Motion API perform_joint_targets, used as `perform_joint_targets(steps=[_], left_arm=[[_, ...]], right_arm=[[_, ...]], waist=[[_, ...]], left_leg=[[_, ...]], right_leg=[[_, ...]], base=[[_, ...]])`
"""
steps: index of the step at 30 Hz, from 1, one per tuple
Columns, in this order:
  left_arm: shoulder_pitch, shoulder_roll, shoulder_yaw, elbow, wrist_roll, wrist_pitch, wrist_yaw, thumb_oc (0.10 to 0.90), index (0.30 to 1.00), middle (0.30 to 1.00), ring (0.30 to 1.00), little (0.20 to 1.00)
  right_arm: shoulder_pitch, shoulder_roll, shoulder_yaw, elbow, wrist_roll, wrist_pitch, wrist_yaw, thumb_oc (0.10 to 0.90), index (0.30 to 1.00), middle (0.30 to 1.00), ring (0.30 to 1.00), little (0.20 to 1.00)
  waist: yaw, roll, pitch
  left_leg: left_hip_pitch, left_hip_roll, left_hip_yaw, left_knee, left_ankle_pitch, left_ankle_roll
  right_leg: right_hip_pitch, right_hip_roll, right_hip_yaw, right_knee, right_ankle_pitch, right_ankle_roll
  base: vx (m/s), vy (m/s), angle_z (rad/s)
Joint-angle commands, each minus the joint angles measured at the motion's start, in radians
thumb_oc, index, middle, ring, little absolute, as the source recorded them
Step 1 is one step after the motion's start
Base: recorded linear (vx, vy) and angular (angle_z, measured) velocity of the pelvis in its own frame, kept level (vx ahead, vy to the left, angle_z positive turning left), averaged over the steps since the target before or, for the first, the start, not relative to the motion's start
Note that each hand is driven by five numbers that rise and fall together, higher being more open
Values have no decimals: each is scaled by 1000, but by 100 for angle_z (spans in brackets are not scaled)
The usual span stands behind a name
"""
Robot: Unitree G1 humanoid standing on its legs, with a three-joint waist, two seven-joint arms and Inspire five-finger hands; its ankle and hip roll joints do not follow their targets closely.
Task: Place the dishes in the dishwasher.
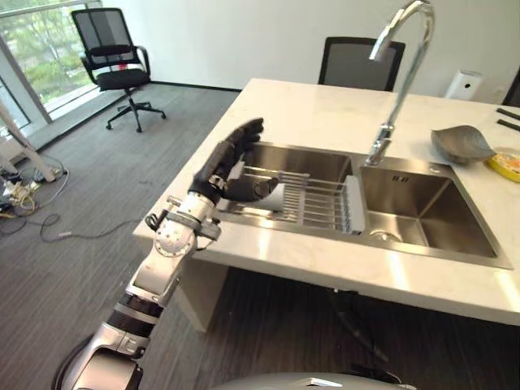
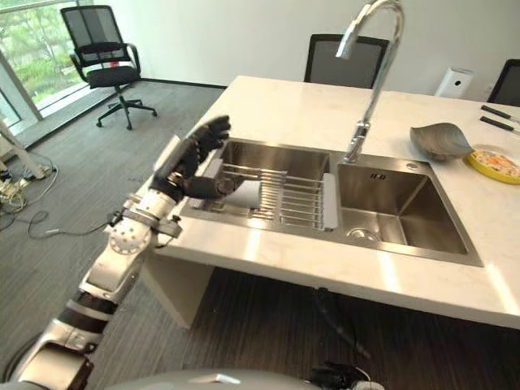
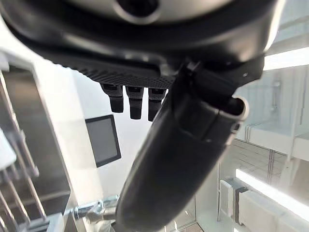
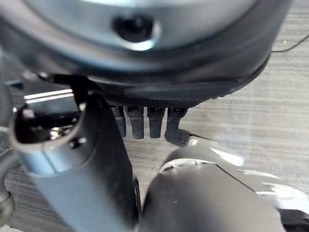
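Observation:
My left hand is raised over the left end of the sink, fingers straight and thumb held out, with nothing in it. Just past the thumb, a wire dish rack lies across the left basin, and a white dish shows in it, partly hidden by the hand. A grey bowl rests on the counter to the right of the sink. In the right wrist view my right hand hangs over the grey floor, its fingers straight and holding nothing.
A tall chrome faucet arches over the divide between the two basins. A yellow item lies at the counter's right edge beside the bowl. Black office chairs stand at the far left and behind the counter.

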Motion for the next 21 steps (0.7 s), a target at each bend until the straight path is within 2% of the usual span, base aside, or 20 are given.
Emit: perform_joint_targets(steps=[1, 7, 13, 18, 21], left_arm=[[-171, 24, 71, -28, -17, -86, 28, 800, 900, 900, 900, 900], [-215, 52, 33, 107, 125, -70, 61, 800, 900, 900, 900, 900], [-267, 133, -1, 238, 288, -46, 83, 800, 900, 900, 900, 900], [-324, 218, -81, 323, 452, -22, 83, 800, 900, 900, 900, 900], [-347, 240, -111, 348, 503, -21, 90, 800, 900, 900, 900, 900]], right_arm=[[2, -53, 39, 40, -6, 9, -2, 800, 900, 900, 900, 900], [32, -27, 72, 63, -18, 19, 14, 800, 900, 900, 900, 900], [58, -23, 77, 73, -23, 19, 20, 800, 900, 900, 900, 900], [29, -11, 87, 64, -13, 20, 20, 800, 900, 900, 900, 900], [22, -9, 94, 56, -11, 17, 19, 800, 900, 900, 900, 900]], waist=[[-13, 58, 1], [-33, 66, -3], [-55, 74, -5], [-57, 78, -12], [-58, 79, -14]], left_leg=[[-48, 33, -10, -168, 99, 6], [-25, 54, 19, -172, 98, -5], [-20, 57, 32, -176, 101, -9], [-17, 54, 38, -179, 99, -8], [-16, 52, 40, -180, 96, -7]], right_leg=[[83, 35, -27, 13, -172, 75], [90, 55, -11, 13, -195, 67], [89, 62, 1, 13, -199, 65], [88, 59, 6, 13, -195, 66], [87, 58, 10, 13, -193, 68]], base=[[47, -78, -25], [32, -45, -19], [2, -9, -5], [0, 0, 0], [-3, 8, -1]])
